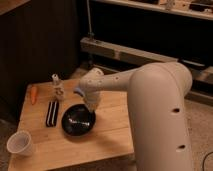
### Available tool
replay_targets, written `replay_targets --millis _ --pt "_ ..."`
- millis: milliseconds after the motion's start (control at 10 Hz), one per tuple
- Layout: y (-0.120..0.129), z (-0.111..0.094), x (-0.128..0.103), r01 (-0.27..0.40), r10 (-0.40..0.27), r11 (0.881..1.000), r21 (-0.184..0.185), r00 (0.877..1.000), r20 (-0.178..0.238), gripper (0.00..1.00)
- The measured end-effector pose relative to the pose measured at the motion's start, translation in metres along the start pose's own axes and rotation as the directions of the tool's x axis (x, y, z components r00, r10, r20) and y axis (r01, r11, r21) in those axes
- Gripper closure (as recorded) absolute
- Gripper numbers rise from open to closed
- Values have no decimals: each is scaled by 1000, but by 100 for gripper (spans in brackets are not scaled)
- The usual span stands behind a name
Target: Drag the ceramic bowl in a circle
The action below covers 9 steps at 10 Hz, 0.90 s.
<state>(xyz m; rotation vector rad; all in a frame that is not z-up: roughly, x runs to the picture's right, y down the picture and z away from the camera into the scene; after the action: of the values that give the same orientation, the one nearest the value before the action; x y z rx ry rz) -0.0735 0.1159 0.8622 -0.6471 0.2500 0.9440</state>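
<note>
The ceramic bowl (pixel 77 120), round, shallow and glossy black, sits on the wooden table (pixel 107 137) a little left of its middle. My white arm reaches in from the right, and its gripper (pixel 92 108) points down onto the bowl's far right rim. The gripper is shut on that rim. The fingertips are pale against the bowl and partly hidden by the wrist.
A translucent white plastic cup (pixel 20 143) stands at the table's front left corner. A black flat bar (pixel 52 113) lies left of the bowl, an orange carrot-like item (pixel 33 93) at the far left edge, and a small pale bottle (pixel 58 88) behind the bowl.
</note>
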Motion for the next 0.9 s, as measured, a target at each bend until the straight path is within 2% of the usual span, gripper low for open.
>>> replay_targets --millis 300,600,900 --pt "-39 11 28 -77 78 997 25 996 -45 86" --pt "-79 6 72 -141 146 987 77 987 -63 86" --pt "-113 -3 127 -195 208 971 142 974 -86 86"
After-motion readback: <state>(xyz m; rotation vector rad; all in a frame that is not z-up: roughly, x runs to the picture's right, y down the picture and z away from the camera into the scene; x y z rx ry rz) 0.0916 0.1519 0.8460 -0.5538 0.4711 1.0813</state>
